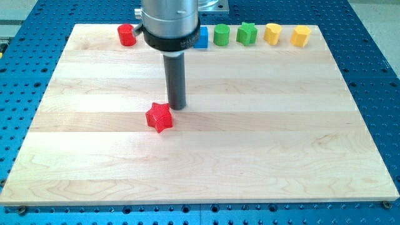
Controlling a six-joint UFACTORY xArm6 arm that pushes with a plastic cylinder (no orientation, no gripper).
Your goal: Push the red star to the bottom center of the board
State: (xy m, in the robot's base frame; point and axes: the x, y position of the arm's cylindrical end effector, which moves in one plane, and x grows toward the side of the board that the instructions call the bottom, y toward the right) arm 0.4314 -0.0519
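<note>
The red star (159, 117) lies on the wooden board (250, 137), left of centre and about halfway down. My tip (177, 107) stands just above and to the right of the star, touching or nearly touching its upper right point. The dark rod rises from there to the arm's grey body at the view's top.
A row of blocks lies along the board's top edge: a red cylinder (127, 35), a blue block (200, 38) partly hidden behind the arm, a green cylinder (221, 35), a green star (247, 34), and two yellow blocks (272, 34) (300, 36).
</note>
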